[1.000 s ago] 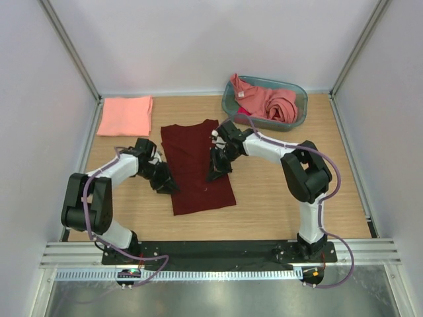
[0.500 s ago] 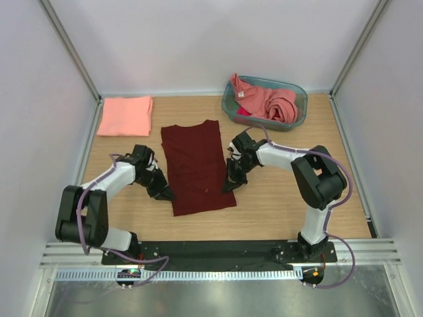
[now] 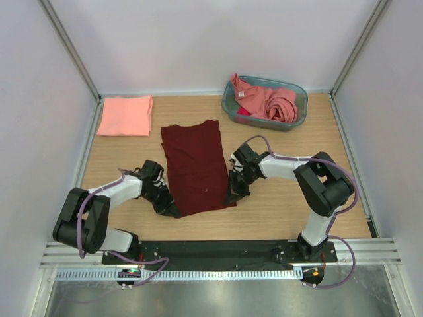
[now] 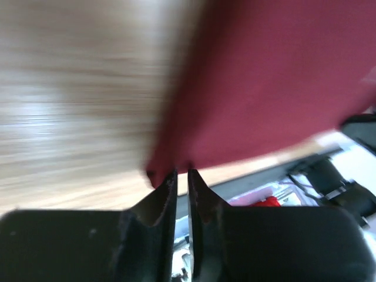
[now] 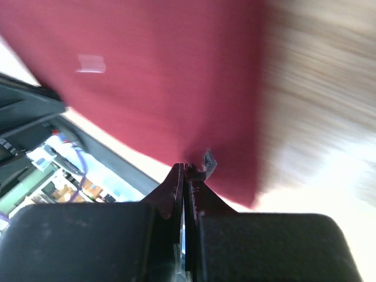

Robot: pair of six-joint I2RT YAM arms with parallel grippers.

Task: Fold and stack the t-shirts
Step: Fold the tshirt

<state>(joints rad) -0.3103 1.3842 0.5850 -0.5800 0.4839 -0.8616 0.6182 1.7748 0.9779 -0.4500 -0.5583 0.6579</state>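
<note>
A dark maroon t-shirt (image 3: 195,168), folded into a long strip, lies flat mid-table. My left gripper (image 3: 169,209) is low at its near left corner. In the left wrist view its tips (image 4: 182,171) stand almost together, sliding over the edge of the maroon cloth (image 4: 264,76). My right gripper (image 3: 234,195) is at the near right corner. Its jaws (image 5: 184,166) are shut on nothing, sliding over the maroon hem (image 5: 164,76), beside a pale tag (image 5: 208,160). A folded salmon t-shirt (image 3: 125,115) lies at the back left. More pink t-shirts (image 3: 271,102) are bunched in the basket.
The teal-blue plastic basket (image 3: 299,92) stands at the back right. Grey walls close in the table on the left, right and back. Bare wood (image 3: 291,205) shows right of the maroon shirt. The arm bases sit on the black rail (image 3: 218,251) at the near edge.
Both grippers slid toward the near edge along the maroon shirt's sides, reaching its near corners. The right one came off the cloth's middle and the left jaws narrowed.
</note>
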